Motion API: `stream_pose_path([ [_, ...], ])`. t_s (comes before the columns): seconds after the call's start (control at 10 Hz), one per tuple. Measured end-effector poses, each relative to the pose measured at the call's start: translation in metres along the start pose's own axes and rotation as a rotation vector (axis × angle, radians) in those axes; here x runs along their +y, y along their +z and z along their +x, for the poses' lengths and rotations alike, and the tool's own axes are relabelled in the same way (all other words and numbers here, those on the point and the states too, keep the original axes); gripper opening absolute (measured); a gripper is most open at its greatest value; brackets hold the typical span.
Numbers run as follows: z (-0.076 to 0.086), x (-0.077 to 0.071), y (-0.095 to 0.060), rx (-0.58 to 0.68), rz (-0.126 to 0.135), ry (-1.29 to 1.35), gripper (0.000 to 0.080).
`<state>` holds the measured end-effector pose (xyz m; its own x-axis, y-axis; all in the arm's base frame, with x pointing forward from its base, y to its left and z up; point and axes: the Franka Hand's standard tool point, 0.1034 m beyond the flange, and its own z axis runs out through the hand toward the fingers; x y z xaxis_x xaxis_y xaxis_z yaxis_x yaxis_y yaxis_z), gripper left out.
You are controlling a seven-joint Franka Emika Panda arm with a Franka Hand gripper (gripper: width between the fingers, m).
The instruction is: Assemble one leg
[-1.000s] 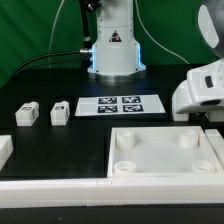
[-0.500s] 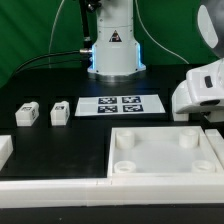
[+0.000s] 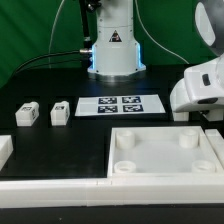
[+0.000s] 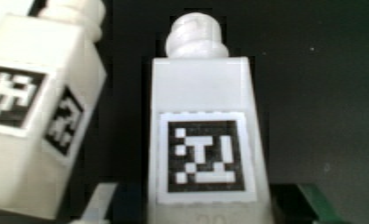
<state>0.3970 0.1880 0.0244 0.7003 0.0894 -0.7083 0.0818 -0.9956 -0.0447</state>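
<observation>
Peering at the exterior view, I found the arm point(image 3: 204, 88) cut off at that view's right edge, hanging low, its fingertips hidden. On the wrist view the hand point(image 4: 202, 208) straddled a leg point(image 4: 202, 120), dark fingers point(image 4: 311, 203) barely showing either side; whether they pinched it I could not tell.

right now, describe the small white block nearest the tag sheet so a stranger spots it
Start at the marker board, the thin flat white sheet with four black tags. To the exterior view's left of it sit two small white plastic oblong blocks; the leg is the nearer one, its twin farther out.
</observation>
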Motion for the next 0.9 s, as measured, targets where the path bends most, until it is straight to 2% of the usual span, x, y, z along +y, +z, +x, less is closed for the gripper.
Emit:
stream_pose_path([
  [0.4, -0.026, 0.021, -0.042, 0.005, 0.014, 0.024, 0.0292],
  [0.5, -0.026, 0.025, -0.051, 0.042, 0.021, 0.032, 0.0292],
  [0.7, -0.022, 0.022, -0.043, 0.076, 0.020, 0.028, 0.0292],
  [0.8, -0.019, 0.022, -0.045, 0.096, 0.023, 0.028, 0.0292],
  [0.9, -0.011, 0.020, -0.050, 0.197, 0.031, 0.028, 0.0292],
])
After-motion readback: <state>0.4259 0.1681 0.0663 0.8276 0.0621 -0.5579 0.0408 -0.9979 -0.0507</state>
